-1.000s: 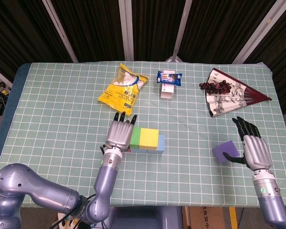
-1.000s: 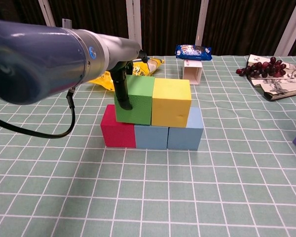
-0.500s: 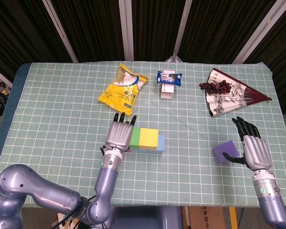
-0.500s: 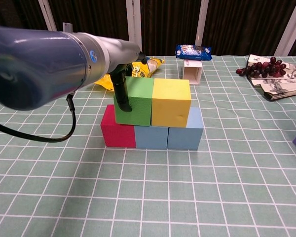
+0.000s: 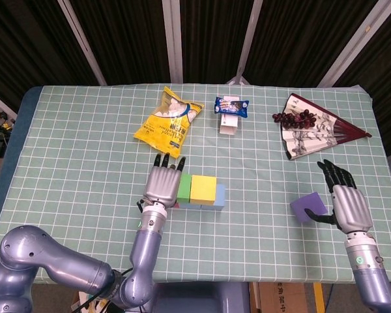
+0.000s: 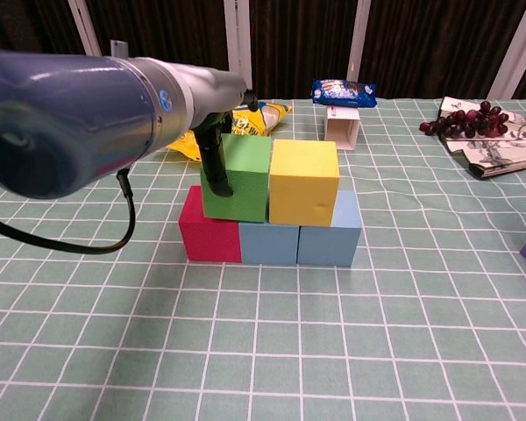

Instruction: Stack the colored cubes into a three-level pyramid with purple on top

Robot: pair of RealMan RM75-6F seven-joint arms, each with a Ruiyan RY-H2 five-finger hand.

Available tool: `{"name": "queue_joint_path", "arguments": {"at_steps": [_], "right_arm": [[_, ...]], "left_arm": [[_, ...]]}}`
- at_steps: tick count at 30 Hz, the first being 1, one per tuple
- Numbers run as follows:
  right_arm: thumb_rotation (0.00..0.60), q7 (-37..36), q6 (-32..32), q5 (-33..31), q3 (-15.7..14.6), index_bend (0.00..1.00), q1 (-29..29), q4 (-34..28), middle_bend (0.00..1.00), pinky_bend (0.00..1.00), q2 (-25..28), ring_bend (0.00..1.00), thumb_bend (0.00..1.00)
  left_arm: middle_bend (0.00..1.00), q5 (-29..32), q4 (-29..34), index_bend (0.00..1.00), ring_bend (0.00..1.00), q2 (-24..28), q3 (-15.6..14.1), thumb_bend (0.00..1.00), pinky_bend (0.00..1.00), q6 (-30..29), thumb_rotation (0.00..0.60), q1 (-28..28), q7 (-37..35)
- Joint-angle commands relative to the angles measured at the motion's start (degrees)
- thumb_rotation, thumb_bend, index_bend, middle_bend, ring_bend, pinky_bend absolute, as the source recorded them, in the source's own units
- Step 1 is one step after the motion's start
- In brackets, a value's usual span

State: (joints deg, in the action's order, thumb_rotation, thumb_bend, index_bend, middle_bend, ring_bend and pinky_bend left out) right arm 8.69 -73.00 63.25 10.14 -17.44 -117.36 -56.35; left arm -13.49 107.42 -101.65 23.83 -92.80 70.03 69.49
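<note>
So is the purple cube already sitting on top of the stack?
No, the purple cube rests on the table beside the right robot hand, well apart from the stack, whose top level holds only the green cube and yellow cube.

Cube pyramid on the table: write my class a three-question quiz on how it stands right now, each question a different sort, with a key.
1. True or false: the purple cube already sits on top of the stack.
2. Which cube does the left hand touch? A. yellow cube B. green cube C. red cube
3. Fill in: the bottom row holds one red and two ____ cubes.

Key: 1 false, it lies on the table by the right hand; 2 B; 3 blue.
</note>
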Motion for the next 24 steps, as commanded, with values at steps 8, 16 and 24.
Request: {"name": "queue_joint_path", "arguments": {"at_steps": [8,16,24], "right_arm": [[0.600,0.0,0.1,-0.3,0.1,0.00,0.0,0.2,0.00,0.00,-0.1,0.00,0.20],[0.600,-0.2,0.2,-0.3,0.1,0.00,0.0,0.1,0.00,0.00,0.0,0.00,0.20],[0.600,-0.3,0.2,-0.2,0.1,0.00,0.0,0.1,0.00,0.00,0.0,0.00,0.20]], "left_arm": [[0.38,-0.2,-0.4,0.00,0.05,-0.5,0.2,0.31,0.03,0.0,0.600,-0.2,0.3],[0.39,-0.4,-0.7,0.00,0.05,-1.1,0.4,0.31,0.03,-0.3,0.600,-0.2,0.7],[0.39,-0.5,-0.8,0.00,0.05,-1.6,0.6,0.31,0.03,-1.2,0.600,-0.2,1.3]]}}
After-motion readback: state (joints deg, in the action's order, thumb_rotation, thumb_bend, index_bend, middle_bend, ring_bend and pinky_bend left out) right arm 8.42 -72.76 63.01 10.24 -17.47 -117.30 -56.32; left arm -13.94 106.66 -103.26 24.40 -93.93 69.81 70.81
